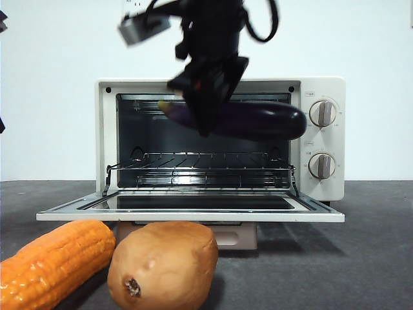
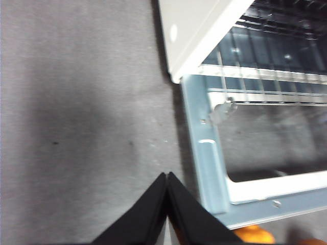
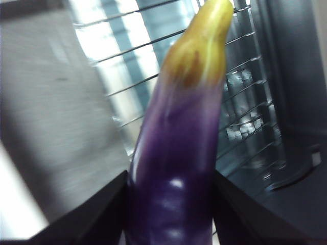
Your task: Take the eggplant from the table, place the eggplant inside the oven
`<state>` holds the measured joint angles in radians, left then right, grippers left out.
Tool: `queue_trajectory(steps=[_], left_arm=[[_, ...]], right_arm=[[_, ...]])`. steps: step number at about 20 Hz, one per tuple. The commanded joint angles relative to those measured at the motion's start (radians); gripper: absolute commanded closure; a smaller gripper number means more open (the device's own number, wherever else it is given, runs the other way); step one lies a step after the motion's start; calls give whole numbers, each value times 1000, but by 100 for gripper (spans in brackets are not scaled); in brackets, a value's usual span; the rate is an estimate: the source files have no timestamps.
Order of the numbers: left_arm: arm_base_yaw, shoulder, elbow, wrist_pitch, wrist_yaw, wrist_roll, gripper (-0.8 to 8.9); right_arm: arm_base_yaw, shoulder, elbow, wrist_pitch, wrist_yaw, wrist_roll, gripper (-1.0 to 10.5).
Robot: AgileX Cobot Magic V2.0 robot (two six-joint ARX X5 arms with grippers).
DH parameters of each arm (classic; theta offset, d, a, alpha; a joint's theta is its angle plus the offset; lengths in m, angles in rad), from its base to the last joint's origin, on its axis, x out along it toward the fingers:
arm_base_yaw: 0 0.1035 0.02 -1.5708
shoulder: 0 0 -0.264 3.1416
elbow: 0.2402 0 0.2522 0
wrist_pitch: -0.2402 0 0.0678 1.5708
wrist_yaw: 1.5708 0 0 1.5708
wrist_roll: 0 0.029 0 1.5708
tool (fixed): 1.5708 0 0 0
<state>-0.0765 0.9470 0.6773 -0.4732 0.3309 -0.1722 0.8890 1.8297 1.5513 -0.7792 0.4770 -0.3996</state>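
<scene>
The glossy dark purple eggplant (image 1: 264,121) hangs level in the air in front of the oven's (image 1: 322,139) open mouth, above the wire rack (image 1: 200,169). My right gripper (image 1: 205,110) comes down from above and is shut on the eggplant (image 3: 176,168) near its yellow-green stem end; a black jaw shows on either side of it. My left gripper (image 2: 167,178) is shut on nothing, well above the grey table (image 2: 76,127) beside the corner of the open oven door (image 2: 204,168).
The oven door (image 1: 190,214) lies folded down flat toward the camera. An orange corn cob (image 1: 55,261) and a brown potato (image 1: 164,265) rest on the table (image 1: 361,258) in front of the door, at the near left.
</scene>
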Motion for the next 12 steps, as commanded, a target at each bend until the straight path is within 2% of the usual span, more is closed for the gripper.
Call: queue_trajectory(steps=[1, 3, 6, 7, 9, 12], left_arm=[[0, 7, 2, 16, 18, -1, 810], [0, 7, 2, 18, 23, -1, 810], [0, 7, 2, 18, 38, 0, 810], [0, 7, 2, 18, 45, 0, 810], [0, 7, 2, 18, 56, 0, 810], [0, 7, 2, 18, 63, 0, 810]], right_arm=[[12, 66, 40, 63, 66, -76, 815], [11, 111, 40, 148, 107, -138, 815], [10, 176, 40, 294, 255, -201, 815], [10, 193, 40, 333, 277, -237, 815], [3, 220, 40, 361, 284, -249, 812], [-3, 224, 40, 368, 283, -237, 713]])
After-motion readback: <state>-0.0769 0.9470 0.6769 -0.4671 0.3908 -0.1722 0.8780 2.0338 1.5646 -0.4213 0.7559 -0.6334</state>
